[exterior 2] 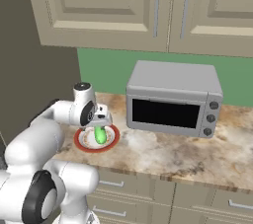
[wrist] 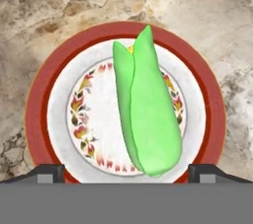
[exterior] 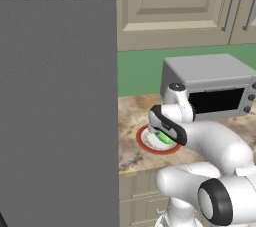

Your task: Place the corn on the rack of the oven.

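Observation:
The bright-green corn (wrist: 146, 114) lies on a red-rimmed white plate (wrist: 42, 104) on the marbled counter, its pointed end toward the top of the hand view. My gripper (wrist: 126, 174) hangs open just above the plate, with its two fingertips (wrist: 49, 172) spread wide on either side of the cob's blunt end and apart from it. From the base cameras the corn (exterior: 163, 137) (exterior 2: 101, 135) sits right below the gripper (exterior: 159, 132) (exterior 2: 100, 122). The oven is in view, but its rack is not.
A small grey toaster oven (exterior 2: 173, 99) (exterior: 210, 88) stands on the counter (exterior 2: 168, 154) to the right of the plate. A tall grey panel (exterior: 57, 111) rises at the counter's left end. Beige wall cabinets (exterior 2: 148, 6) hang above, drawers below.

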You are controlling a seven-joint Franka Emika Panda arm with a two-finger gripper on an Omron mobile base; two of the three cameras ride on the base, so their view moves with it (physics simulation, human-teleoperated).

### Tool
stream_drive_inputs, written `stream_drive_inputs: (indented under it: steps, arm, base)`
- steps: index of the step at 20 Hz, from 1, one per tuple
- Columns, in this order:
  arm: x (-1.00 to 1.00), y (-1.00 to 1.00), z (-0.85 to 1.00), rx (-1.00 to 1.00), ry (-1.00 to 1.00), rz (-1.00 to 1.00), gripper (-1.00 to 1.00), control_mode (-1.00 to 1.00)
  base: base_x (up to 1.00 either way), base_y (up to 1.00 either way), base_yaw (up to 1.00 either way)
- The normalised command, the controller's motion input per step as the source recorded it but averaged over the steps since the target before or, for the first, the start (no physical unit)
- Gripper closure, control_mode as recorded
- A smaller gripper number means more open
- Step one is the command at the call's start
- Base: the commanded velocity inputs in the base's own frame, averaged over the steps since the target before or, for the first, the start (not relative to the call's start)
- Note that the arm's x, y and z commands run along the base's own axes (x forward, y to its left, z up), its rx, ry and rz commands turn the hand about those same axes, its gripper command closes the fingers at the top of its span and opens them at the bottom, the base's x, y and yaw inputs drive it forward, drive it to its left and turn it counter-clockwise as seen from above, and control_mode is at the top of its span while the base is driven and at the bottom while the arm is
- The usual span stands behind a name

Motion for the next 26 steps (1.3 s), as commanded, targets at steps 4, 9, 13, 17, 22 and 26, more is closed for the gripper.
stream_drive_inputs:
  steps: [4,9,13,17,22,26]
  arm:
    - [0.13,-0.18,-0.39,0.00,0.00,0.00,-1.00,-1.00]
    - [0.24,-0.02,-0.35,0.00,0.00,0.00,-1.00,-1.00]
    - [0.26,-0.12,-0.26,0.00,0.00,0.00,-1.00,-1.00]
    - [0.00,0.00,-0.12,0.00,0.00,0.00,1.00,-1.00]
    - [0.00,0.00,-0.09,0.00,0.00,0.00,1.00,-1.00]
    - [-0.17,0.00,0.33,0.00,-0.04,-0.03,1.00,-1.00]
  base:
    - [0.00,0.00,0.00]
    - [0.00,0.00,0.00]
    - [0.00,0.00,0.00]
    - [0.00,0.00,0.00]
    - [0.00,0.00,0.00]
    - [0.00,0.00,0.00]
